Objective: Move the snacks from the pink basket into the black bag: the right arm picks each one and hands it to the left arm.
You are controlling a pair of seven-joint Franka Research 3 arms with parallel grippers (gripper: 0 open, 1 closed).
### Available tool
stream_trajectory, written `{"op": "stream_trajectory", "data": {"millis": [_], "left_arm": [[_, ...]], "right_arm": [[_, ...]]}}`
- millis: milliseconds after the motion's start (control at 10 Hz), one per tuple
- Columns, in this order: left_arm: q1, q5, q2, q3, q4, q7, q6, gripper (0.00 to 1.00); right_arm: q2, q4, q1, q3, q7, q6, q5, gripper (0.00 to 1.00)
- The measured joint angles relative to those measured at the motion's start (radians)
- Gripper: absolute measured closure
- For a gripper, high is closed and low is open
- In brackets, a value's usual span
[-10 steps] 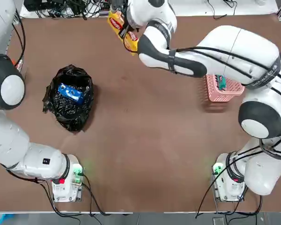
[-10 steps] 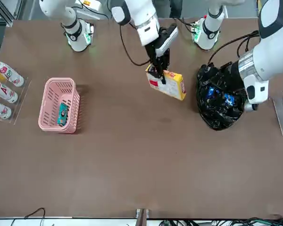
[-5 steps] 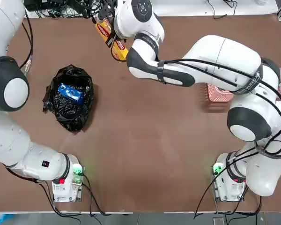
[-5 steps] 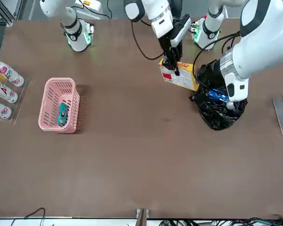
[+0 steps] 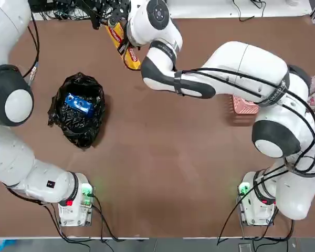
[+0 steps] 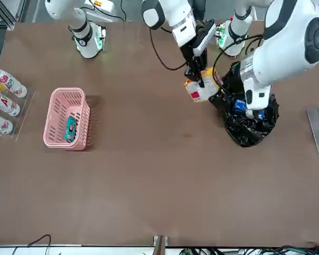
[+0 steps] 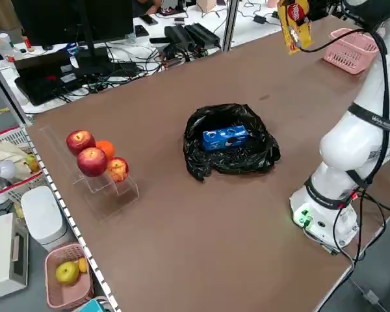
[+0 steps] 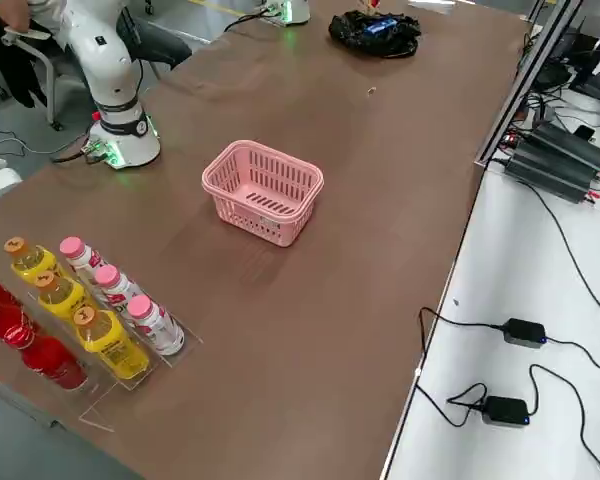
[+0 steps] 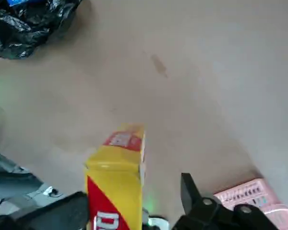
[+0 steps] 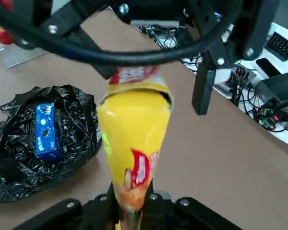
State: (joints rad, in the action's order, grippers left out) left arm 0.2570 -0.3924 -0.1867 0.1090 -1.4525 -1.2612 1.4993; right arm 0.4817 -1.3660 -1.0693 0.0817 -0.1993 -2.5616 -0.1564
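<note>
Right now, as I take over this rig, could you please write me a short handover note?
Right gripper: shut on the yellow snack, held in the air beside the black bag.
Left gripper: fingers wide apart on either side of the yellow snack, not yet gripping.
Done: blue snack lies in the black bag.
Left: complete this handover and bag the yellow snack, then move the teal snack out of the pink basket.
</note>
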Motion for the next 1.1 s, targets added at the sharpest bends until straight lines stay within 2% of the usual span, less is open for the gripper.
{"op": "stream_trajectory", "data": {"millis": [400, 600, 700, 800, 1100], "left_arm": [[0.002, -0.002, -0.004, 0.007, 0.000, 0.016, -0.032, 0.14], [-0.003, -0.002, -0.003, 0.002, 0.003, 0.022, -0.052, 0.48], [-0.005, -0.002, -0.002, 0.000, 0.003, 0.022, -0.060, 0.60], [-0.007, -0.002, -0.001, 0.000, 0.004, 0.022, -0.060, 0.67], [-0.012, -0.002, 0.002, -0.001, 0.006, 0.023, -0.061, 0.67]], "right_arm": [[0.008, 0.020, -0.006, -0.002, -0.025, -0.028, 0.000, 0.80], [0.010, 0.021, -0.008, 0.000, -0.034, -0.028, 0.000, 0.80], [0.011, 0.022, -0.007, 0.004, -0.035, -0.028, 0.000, 0.79], [0.013, 0.025, -0.008, 0.005, -0.035, -0.028, 0.000, 0.78], [0.017, 0.037, -0.008, 0.004, -0.035, -0.028, 0.000, 0.74]]}}
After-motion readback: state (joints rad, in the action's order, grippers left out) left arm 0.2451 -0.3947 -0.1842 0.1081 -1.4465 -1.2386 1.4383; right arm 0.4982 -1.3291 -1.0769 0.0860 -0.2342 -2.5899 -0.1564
